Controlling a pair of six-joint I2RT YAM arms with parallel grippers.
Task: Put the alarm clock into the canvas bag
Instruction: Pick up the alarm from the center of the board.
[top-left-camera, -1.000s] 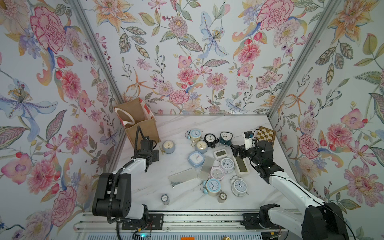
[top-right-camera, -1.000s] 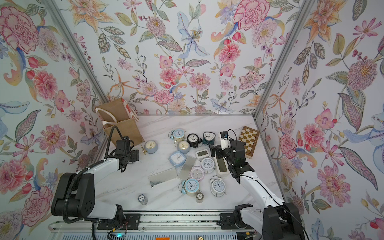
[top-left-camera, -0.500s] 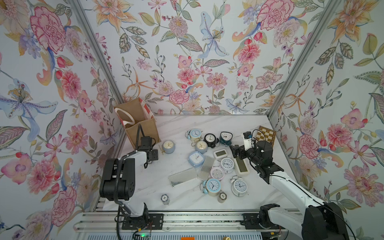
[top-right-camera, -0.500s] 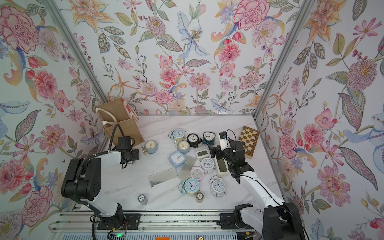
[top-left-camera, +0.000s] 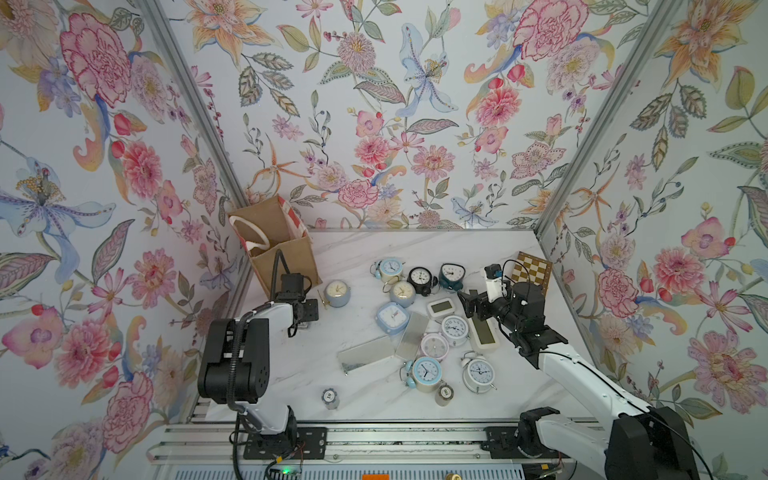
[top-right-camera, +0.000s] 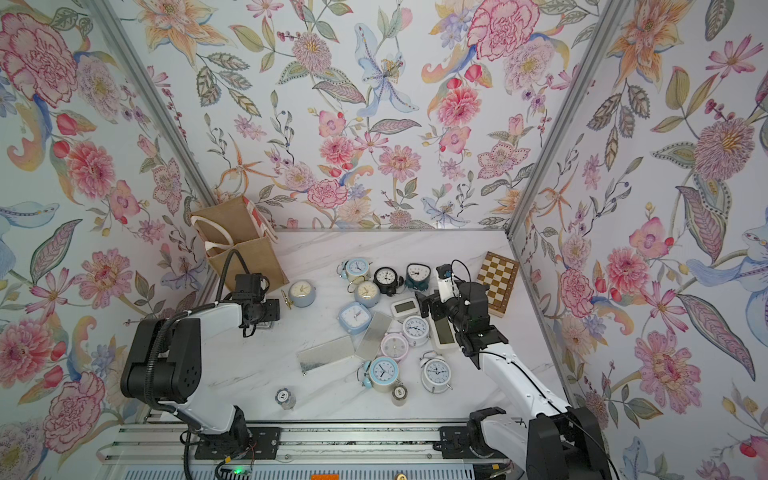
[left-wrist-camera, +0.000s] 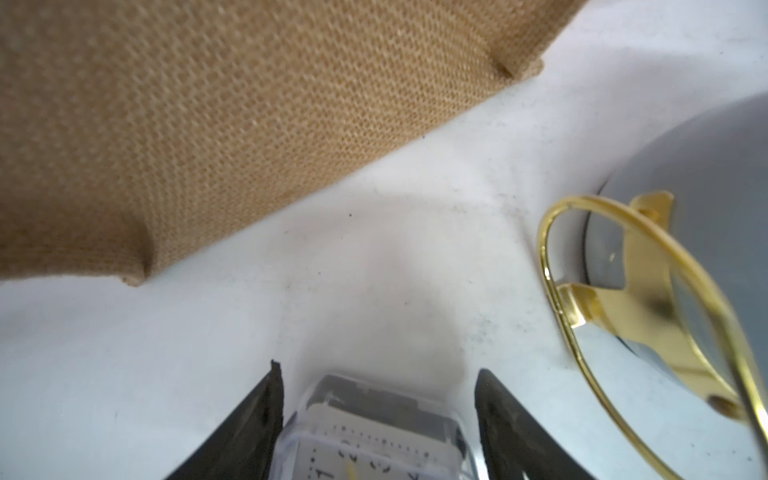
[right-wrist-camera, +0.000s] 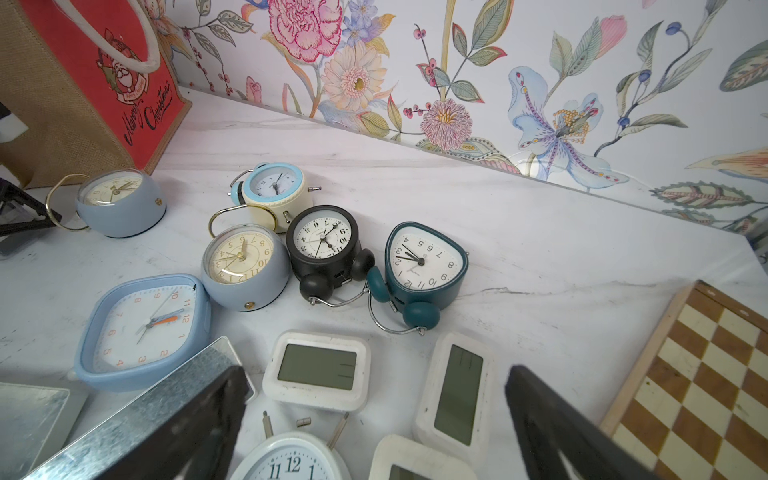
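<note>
The canvas bag (top-left-camera: 278, 245) (top-right-camera: 245, 249) stands upright in the back left corner, and its tan weave (left-wrist-camera: 208, 124) fills much of the left wrist view. My left gripper (top-left-camera: 306, 309) (left-wrist-camera: 379, 370) sits low over the table just in front of the bag. It is part open around a small clear-cased alarm clock (left-wrist-camera: 374, 436) with a white dial, one finger at each side. In both top views the gripper hides that clock. My right gripper (top-left-camera: 469, 303) (right-wrist-camera: 376, 378) hangs open over white digital clocks, holding nothing.
A blue-grey round clock (top-left-camera: 337, 293) (left-wrist-camera: 685, 208) with a gold loop lies just right of the left gripper. Several more clocks and two metal plates (top-left-camera: 365, 359) crowd the middle. A chessboard (top-left-camera: 532, 272) lies at the back right. Two small weights (top-left-camera: 330, 397) stand near the front edge.
The left arm's elbow has swung away from the front rail while its gripper stayed beside the bag, and its jaws have narrowed. The right arm has hardly moved.
</note>
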